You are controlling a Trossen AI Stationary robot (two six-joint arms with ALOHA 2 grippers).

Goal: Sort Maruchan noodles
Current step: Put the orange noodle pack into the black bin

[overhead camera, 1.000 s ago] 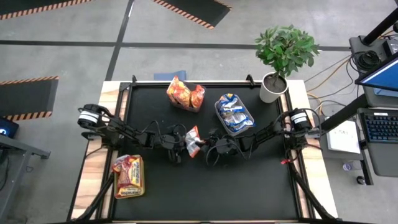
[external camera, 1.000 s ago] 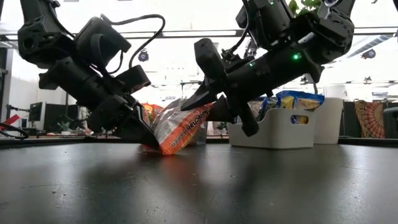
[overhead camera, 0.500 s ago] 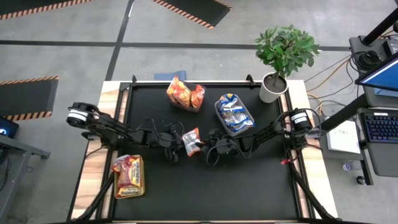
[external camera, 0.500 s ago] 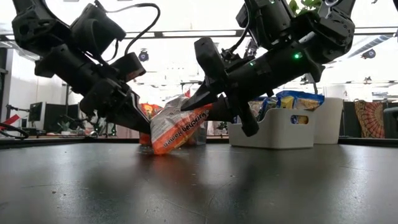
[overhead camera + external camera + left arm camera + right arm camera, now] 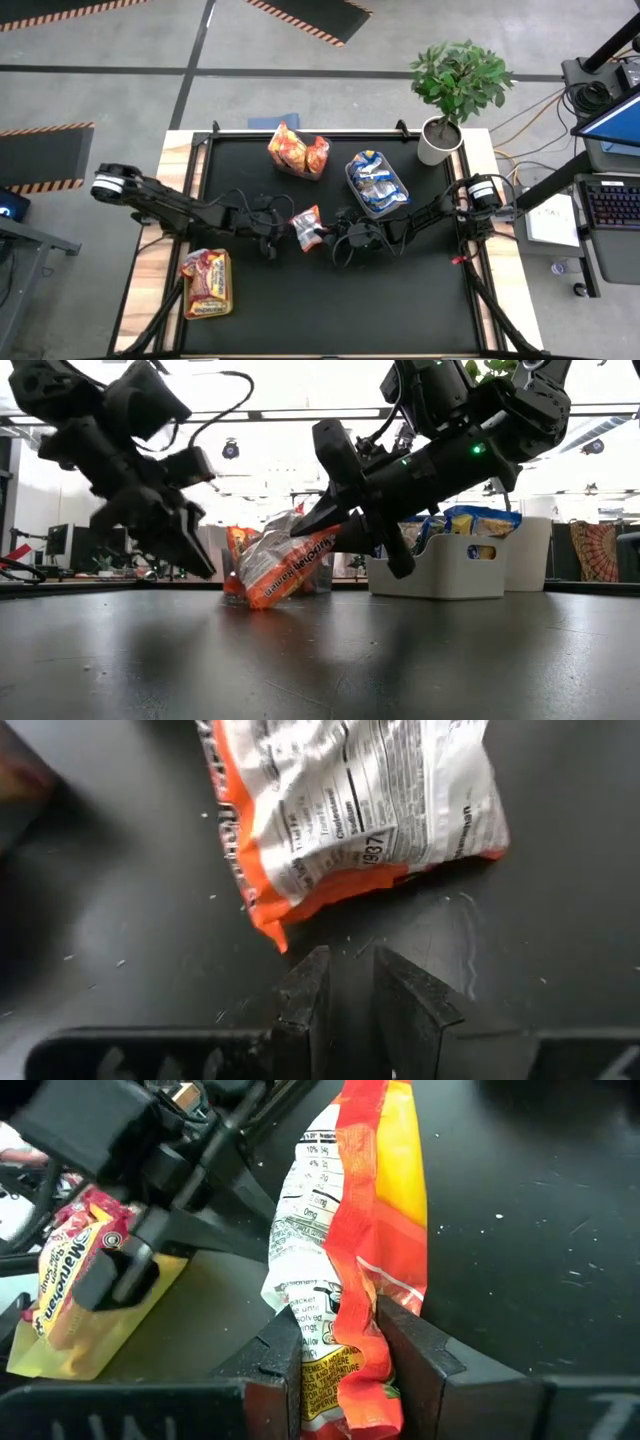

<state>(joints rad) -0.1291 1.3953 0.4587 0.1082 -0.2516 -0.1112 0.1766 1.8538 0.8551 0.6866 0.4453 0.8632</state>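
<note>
Right gripper [image 5: 322, 236] pinches an orange noodle packet [image 5: 306, 227] mid-table, one end resting on the black mat [image 5: 400, 300]. Left gripper [image 5: 272, 243] sits just beside the packet, clear of it, fingers [image 5: 305, 995] nearly together and empty. Other packets sit in the bins: orange [image 5: 297, 152], blue [image 5: 376, 182], red [image 5: 207, 281].

Bright, even light from overhead, and the low view is blown out white behind the arms, turning them to silhouettes. The left claw [image 5: 185, 545] smears with motion blur. Soft sheen glows on the black table [image 5: 320, 660], with faint shadows beneath the arms.
</note>
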